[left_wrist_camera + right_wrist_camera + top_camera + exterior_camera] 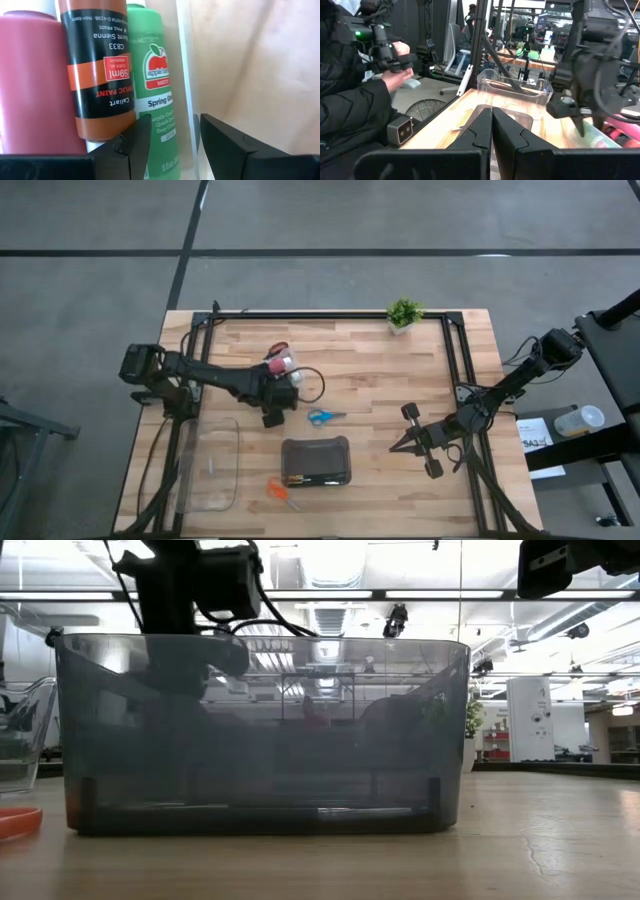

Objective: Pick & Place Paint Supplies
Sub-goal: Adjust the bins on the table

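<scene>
Three paint tubes, pink-red [30, 80], orange-brown [97, 70] and green [155, 75], lie side by side behind a clear plastic wall [186, 80]; from above they show toward the table's back left. My left gripper [172, 137] [284, 388] hangs open just over them, pointing steeply down, its fingers either side of the green tube's end and the clear wall; I cannot tell whether it touches either. Blue scissors [322, 417] and orange scissors [278, 490] lie flat on the wood. My right gripper [400, 445] [492, 132] waits shut at the right, level.
A dark grey case [316, 462] [260, 730] stands near the front edge, a clear box [210, 465] to its left. A small potted plant [403, 313] stands at the far edge. A person [350, 100] holding a controller stands beyond the table's front edge.
</scene>
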Motion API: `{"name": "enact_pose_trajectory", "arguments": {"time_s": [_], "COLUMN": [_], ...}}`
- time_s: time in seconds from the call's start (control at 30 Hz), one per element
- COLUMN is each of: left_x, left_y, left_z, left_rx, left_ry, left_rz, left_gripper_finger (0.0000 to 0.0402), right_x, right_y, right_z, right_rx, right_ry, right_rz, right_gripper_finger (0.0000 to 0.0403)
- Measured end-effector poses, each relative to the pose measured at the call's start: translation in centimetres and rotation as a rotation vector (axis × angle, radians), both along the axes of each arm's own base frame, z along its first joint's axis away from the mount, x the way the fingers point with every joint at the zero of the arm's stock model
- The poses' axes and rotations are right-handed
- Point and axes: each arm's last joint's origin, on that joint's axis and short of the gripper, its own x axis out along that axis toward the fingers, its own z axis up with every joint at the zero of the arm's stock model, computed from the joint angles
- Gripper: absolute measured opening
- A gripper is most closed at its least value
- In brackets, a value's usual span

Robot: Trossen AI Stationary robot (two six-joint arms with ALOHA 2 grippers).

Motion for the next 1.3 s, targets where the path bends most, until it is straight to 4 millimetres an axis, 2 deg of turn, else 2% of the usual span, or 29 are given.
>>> {"name": "enact_pose_trajectory", "arguments": {"time_s": [0.27, 0.47, 0.7, 1.03, 1.3], "left_x": [0.5, 1.2, 2.4, 3.4, 4.5], "left_y": [3.6, 6.1, 8.2, 9.8, 11.0], "left_z": [0.1, 0.2, 0.8, 1.5, 0.0], "left_rx": [0.020, -0.055, -0.132, -0.162, -0.211], "left_ry": [-0.079, -0.253, -0.477, -0.641, -0.669], "left_rz": [0.146, 0.383, 0.537, 0.527, 0.482], "left_gripper_finger": [0.0177, 0.0177, 0.0177, 0.0177, 0.0177], "right_x": [0.0, 0.0, 0.0, 0.0, 0.0], "right_y": [0.0, 0.0, 0.0, 0.0, 0.0], "right_z": [0.0, 0.0, 0.0, 0.0, 0.0], "right_rx": [0.000, 0.000, 0.000, 0.000, 0.000], "right_ry": [0.000, 0.000, -0.001, 0.000, -0.001], "right_rz": [0.000, 0.001, 0.001, 0.000, 0.000], "right_gripper_finger": [0.0008, 0.0008, 0.0008, 0.0008, 0.0008]}}
